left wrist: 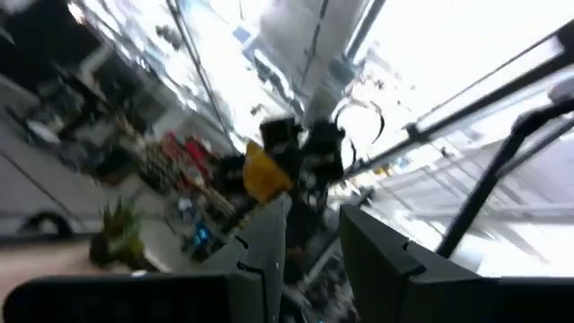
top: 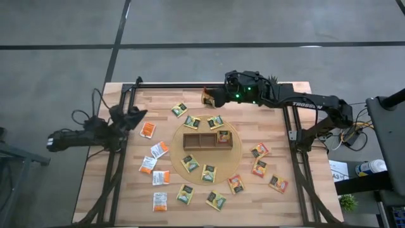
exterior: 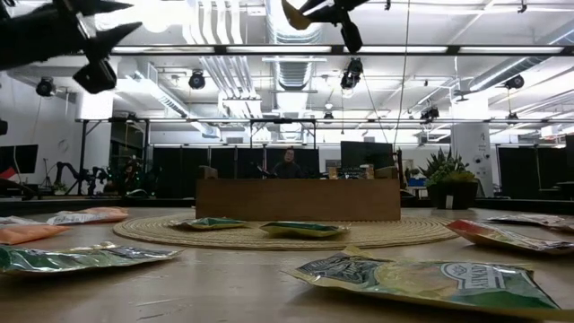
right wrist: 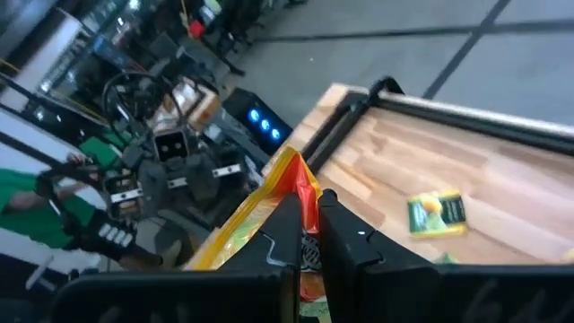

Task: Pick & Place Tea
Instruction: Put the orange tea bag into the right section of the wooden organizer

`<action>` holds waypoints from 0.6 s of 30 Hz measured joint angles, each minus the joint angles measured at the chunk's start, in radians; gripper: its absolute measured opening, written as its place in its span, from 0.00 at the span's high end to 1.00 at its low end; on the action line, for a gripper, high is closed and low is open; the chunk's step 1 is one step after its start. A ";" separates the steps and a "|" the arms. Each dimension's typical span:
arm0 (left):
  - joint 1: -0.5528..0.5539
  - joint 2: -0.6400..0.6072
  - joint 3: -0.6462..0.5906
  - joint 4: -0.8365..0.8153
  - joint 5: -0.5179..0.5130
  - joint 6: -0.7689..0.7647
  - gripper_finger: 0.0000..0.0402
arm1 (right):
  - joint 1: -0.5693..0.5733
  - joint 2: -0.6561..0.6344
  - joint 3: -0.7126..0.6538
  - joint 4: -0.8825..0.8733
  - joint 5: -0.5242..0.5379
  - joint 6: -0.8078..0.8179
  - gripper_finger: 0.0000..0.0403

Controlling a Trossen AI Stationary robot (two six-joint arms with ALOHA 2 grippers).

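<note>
My right gripper (top: 212,96) hangs high over the table's far edge, shut on an orange-red and yellow tea sachet (right wrist: 269,206), which also shows at the low view's top (exterior: 291,13). The brown wooden tray (top: 207,139) stands on a round woven mat (top: 235,152) mid-table, with one sachet (top: 223,137) in its right compartment. Several more tea sachets lie flat around it, such as a green one (top: 179,109) and an orange one (top: 147,130). My left gripper (top: 140,116) is moving at the table's left edge, raised, open and empty (left wrist: 314,260). My right gripper pinches the sachet between its two fingers (right wrist: 289,224), with the sachet's upper corner (right wrist: 291,172) standing out past the fingertips. The fingers come about level from the table's right side. The sachet is lifted clear, high above the table.
Black frame rails (top: 120,158) run along the table's left, right and far edges. Sachets ring the mat on the left, near and right sides (top: 259,168). A small plant (top: 273,80) stands at the far edge behind the right arm.
</note>
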 joint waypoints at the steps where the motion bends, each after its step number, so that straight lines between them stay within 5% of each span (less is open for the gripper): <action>1: 0.000 0.019 0.020 0.001 -0.017 0.017 0.74 | 0.001 0.003 0.000 0.008 0.004 0.000 0.96; 18: 0.000 0.552 0.335 -0.002 -0.040 0.166 0.74 | 0.004 0.035 0.057 0.033 0.007 -0.205 0.96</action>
